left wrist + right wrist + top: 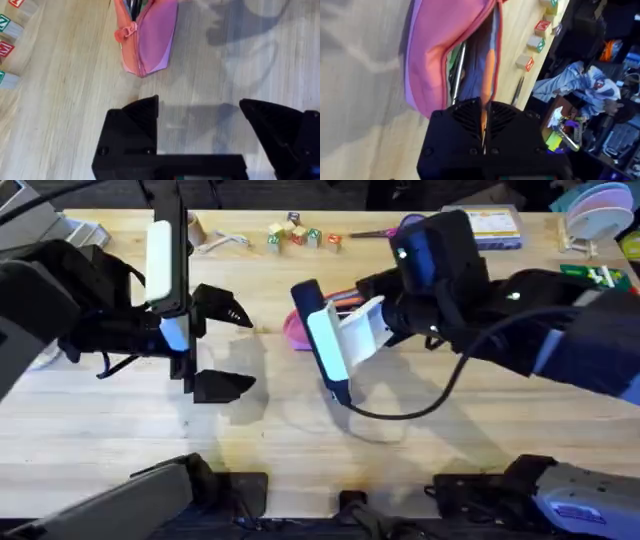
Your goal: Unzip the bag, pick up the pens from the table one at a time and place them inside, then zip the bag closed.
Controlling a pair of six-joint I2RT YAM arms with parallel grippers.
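Pink fabric pencil pouch [297, 330]: lies on the wooden counter [120, 430] near its middle, toward the far half, largely covered in the overhead view by the right arm. Zipper open; the right wrist view shows the mouth gaping [435, 55], with an orange pen [489, 70] reaching into the opening, a thin metallic stick beside it and a patch of green inside. The left wrist view shows the pouch's closed end [150, 40] with its salmon zipper pull [126, 32] lying flat on the counter. Right gripper [485, 125]: jaws closed on the orange pen, its rear end pinched between them, directly at the pouch mouth. Left gripper [225, 345]: jaws spread wide, holding nothing, above bare counter just beside the pouch's end, on its left. Alphabet blocks [297, 235]: small cluster at the far edge of the counter, well apart from the pouch. Purple-handled scissors [392, 230]: at the far edge, right of the blocks.
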